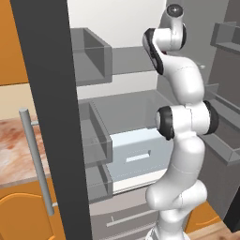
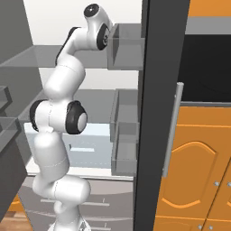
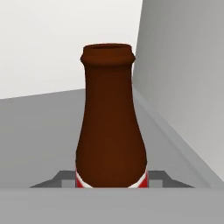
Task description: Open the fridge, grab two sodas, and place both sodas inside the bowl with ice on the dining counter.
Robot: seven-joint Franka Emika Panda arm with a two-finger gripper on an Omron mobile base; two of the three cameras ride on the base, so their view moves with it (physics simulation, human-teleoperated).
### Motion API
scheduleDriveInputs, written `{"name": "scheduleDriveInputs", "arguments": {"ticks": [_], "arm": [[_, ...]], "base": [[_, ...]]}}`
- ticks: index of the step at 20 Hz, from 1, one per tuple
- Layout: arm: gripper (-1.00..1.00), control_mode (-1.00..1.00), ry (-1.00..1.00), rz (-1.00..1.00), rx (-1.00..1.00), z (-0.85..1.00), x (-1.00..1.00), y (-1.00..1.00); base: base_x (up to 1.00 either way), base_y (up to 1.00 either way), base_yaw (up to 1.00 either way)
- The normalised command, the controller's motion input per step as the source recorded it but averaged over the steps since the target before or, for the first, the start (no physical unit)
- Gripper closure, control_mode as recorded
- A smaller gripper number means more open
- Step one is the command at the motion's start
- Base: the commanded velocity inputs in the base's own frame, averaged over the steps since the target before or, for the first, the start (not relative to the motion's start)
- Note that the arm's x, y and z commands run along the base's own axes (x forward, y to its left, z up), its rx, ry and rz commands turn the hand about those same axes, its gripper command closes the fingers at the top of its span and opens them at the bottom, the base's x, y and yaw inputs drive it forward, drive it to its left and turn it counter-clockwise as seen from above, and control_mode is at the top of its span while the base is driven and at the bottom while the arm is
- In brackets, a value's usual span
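Fridge [image 1: 140,108]: both doors swung wide, interior lit white, grey shelves, pale crisper drawer [image 1: 136,157] low down. Left door [image 1: 51,122] edge-on in the left base view with its bar handle [image 1: 36,159]; door bins [image 1: 93,136] empty as far as visible. Orange cabinets [image 2: 194,176] to the right in the right base view, marbled wall counter [image 1: 14,145] to the left in the left base view.

Arm [image 1: 183,122]: rises from the base and reaches up and into the upper shelf level; the wrist turns into the fridge and the hand itself is hidden behind the arm's last joints in both base views.

Bottle [image 3: 111,122]: dark brown, red-and-white label just visible at its base, upright on a grey shelf, near the fridge's grey side wall. In the hand view it stands dead centre and very close.

Gripper: fingertips visible in the hand view: two small grey ledges show either side of the bottle's lower body at the label. Jaws drawn in only to about the bottle's width. Judgement: closed on the bottle at label height; contact itself not visible.

Step in hand: fridge already open; first soda grasp, just made. Can, bowl and dining counter not in these frames.

Next move calls for: a short straight lift to clear the shelf, then withdrawal straight back out between the doors, keeping the bottle upright and clear of the side wall and the door bins. Risk: smooth tapered body could slip if the grip sits too high.
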Motion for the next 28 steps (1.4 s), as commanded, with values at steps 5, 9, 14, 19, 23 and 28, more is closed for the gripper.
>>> {"name": "scheduleDriveInputs", "arguments": {"ticks": [5,9,14,19,23,28], "arm": [[1.0,-1.0,-0.13,-0.01,0.0,-0.01,-0.78,0.28],[1.0,-1.0,-0.11,0.0,-0.02,-0.07,-0.88,0.73],[1.0,-1.0,-0.15,0.0,0.0,-0.23,-0.99,0.59],[1.0,-1.0,-0.06,0.0,0.0,-0.01,-1.0,0.37],[1.0,-1.0,0.0,0.02,0.0,0.0,-0.99,0.29],[1.0,-1.0,0.0,0.03,0.01,0.0,-1.0,0.11]], "base": [[0.0,0.0,0.0],[0.0,0.0,0.0],[0.0,0.0,0.0],[0.0,0.0,0.0],[0.0,0.0,0.0],[0.0,0.0,0.0]]}}
